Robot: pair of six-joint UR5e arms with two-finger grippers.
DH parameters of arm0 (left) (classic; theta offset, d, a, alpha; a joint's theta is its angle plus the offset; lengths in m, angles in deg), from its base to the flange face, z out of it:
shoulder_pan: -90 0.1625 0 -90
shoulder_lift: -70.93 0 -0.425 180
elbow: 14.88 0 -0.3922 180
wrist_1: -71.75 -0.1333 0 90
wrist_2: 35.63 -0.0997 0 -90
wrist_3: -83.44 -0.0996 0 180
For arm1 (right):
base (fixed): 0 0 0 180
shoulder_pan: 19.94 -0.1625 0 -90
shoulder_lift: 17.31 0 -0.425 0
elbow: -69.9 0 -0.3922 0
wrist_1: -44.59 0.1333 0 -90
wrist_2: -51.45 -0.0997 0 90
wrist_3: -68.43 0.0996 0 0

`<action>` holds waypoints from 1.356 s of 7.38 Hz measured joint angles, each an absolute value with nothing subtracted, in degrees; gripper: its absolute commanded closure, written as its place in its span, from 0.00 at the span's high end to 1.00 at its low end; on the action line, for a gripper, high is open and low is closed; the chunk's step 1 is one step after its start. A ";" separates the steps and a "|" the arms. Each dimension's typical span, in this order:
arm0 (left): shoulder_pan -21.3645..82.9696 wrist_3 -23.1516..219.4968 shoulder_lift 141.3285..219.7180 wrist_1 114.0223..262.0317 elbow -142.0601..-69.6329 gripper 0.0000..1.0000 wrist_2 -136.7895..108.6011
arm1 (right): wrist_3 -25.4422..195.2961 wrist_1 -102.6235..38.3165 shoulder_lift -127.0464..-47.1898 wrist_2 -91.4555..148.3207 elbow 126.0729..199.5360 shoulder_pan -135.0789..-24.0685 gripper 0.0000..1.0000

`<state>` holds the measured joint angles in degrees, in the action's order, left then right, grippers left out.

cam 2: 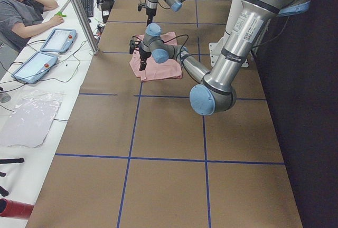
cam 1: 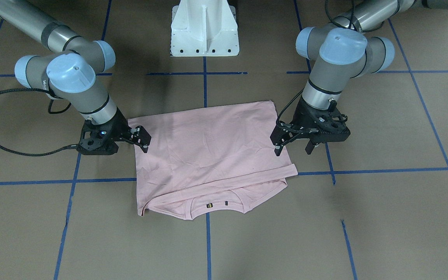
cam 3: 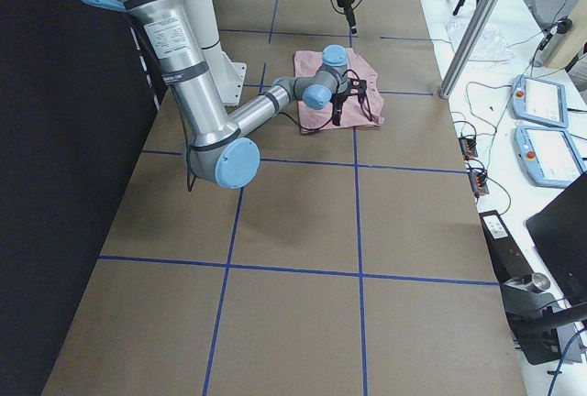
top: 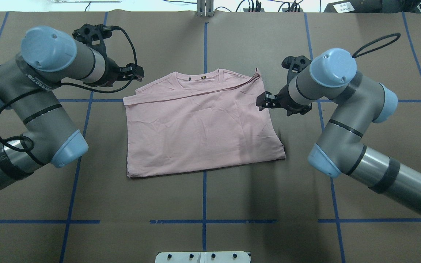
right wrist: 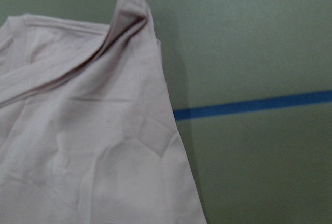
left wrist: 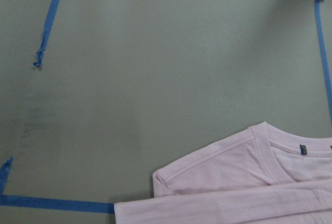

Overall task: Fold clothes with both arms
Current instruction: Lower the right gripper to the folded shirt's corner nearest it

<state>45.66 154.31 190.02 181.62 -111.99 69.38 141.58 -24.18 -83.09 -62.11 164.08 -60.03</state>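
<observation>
Pale pink T-shirt (cam 1: 208, 155) lies folded flat at the centre of the brown paper-covered desk (cam 1: 383, 217), collar away from the robot base. Black two-finger left gripper (cam 1: 293, 149): jaws wide apart, empty, one over the shirt's side edge. Black right gripper (cam 1: 144, 140) at the opposite edge: jaws wide open.

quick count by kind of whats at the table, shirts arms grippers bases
pale pink T-shirt: 1
robot arms: 2 (left arm, right arm)
grippers: 2 (left gripper, right gripper)
white pedestal base: 1
total: 6
</observation>
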 measured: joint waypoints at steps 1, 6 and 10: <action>45.74 154.91 190.05 181.00 -112.62 1.00 69.40 | 143.28 -24.60 -85.25 -62.12 166.20 -58.55 1.00; 46.03 156.33 190.11 180.66 -112.96 1.00 69.40 | 146.72 -24.92 -88.13 -61.77 167.47 -54.34 0.96; 46.05 156.34 190.10 180.73 -112.91 1.00 69.40 | 147.24 -24.85 -88.72 -61.71 167.49 -53.29 0.00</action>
<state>46.05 156.34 190.10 180.73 -112.91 69.40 147.24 -24.85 -88.72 -61.71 167.49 -53.29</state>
